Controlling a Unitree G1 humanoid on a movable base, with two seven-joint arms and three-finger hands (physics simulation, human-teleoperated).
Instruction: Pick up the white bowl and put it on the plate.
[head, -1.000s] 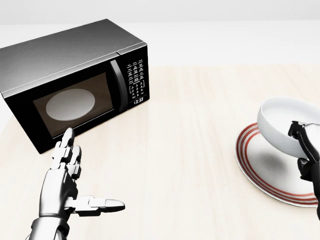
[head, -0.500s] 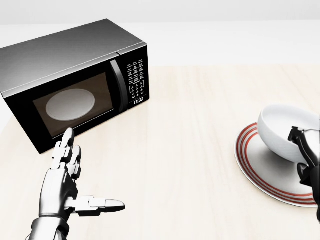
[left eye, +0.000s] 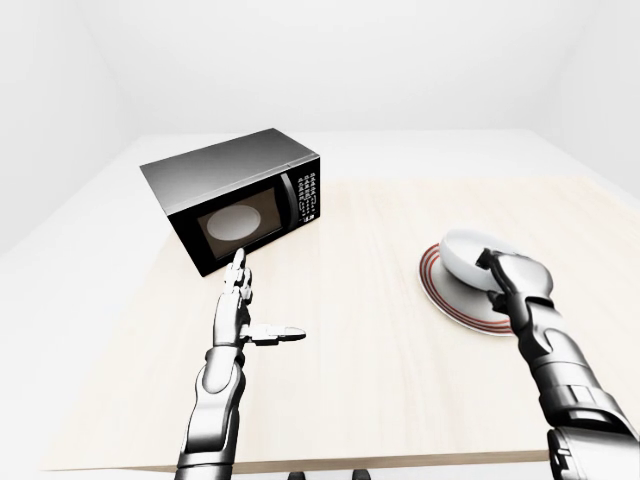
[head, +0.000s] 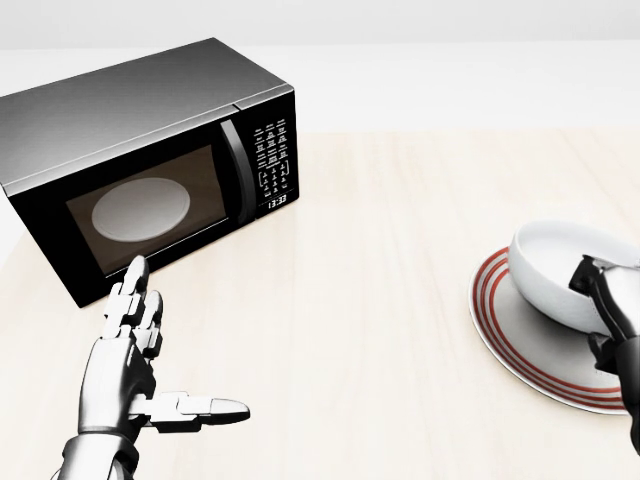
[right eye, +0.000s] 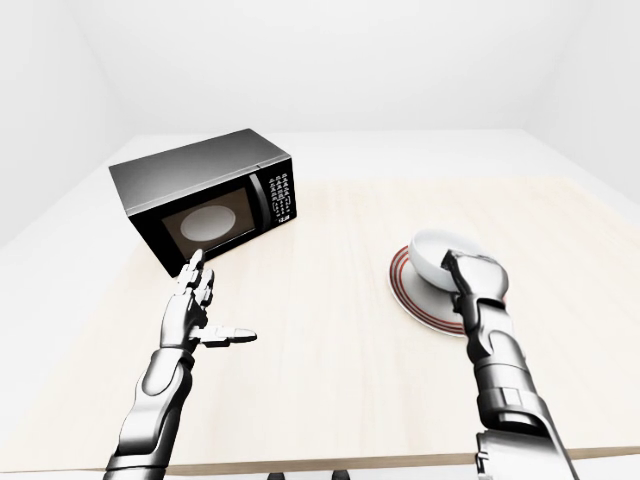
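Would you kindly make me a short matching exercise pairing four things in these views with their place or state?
Things:
1. bowl
2. plate
3. microwave
4. left hand

Places or states:
A. door closed, at the head view's left
B. open, holding nothing
C. red rings round the rim
D. white, gripped by the right hand

Pairs: 1-D, 2-C, 3-A, 4-B

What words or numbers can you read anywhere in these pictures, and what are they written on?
"13:33" or so: pale digits on the small clock display at the bottom of the black box-shaped microwave's control panel; the last digit is not sharp.
The keypad buttons above that display carry white marks, too small to read.
The white plate with red rings, the white bowl and the pale wooden table carry no text.
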